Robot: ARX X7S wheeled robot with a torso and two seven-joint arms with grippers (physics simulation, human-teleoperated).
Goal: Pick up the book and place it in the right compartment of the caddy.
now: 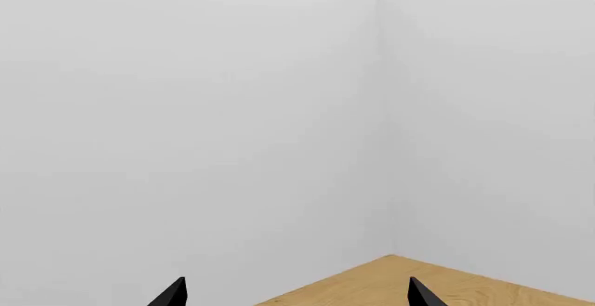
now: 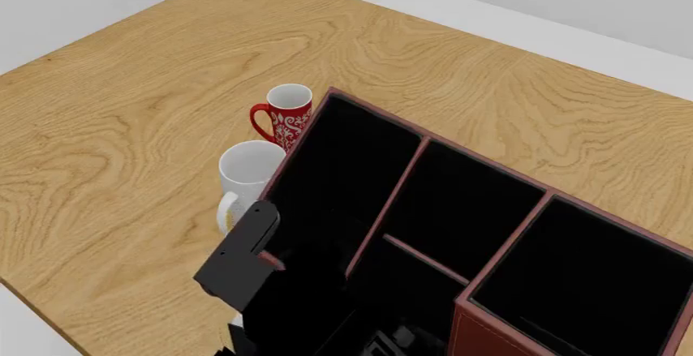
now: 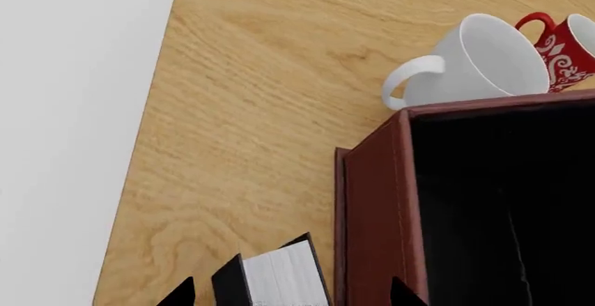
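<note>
In the right wrist view the book point(image 3: 279, 278) stands on the wooden table, black-covered with white page edges showing, right beside the caddy point(image 3: 372, 201). My right gripper point(image 3: 290, 293) is open. The book sits between its two fingertips with a gap on one side, and the other fingertip point(image 3: 400, 293) is over the caddy's reddish-brown wall. In the head view the caddy point(image 2: 485, 164) fills the lower right, and its right compartment point(image 2: 596, 279) is the squarish, taller-walled one. Only a small part of the book shows there, at the bottom beside the black arm part. My left gripper point(image 1: 297, 295) is open, holding nothing and pointing at bare walls.
A white mug point(image 2: 251, 169) and a red patterned mug point(image 2: 287, 113) stand against the caddy's left end. A black arm part point(image 2: 243, 259) hangs over the caddy's near-left corner. The table's edge point(image 3: 149, 180) runs close beside the book.
</note>
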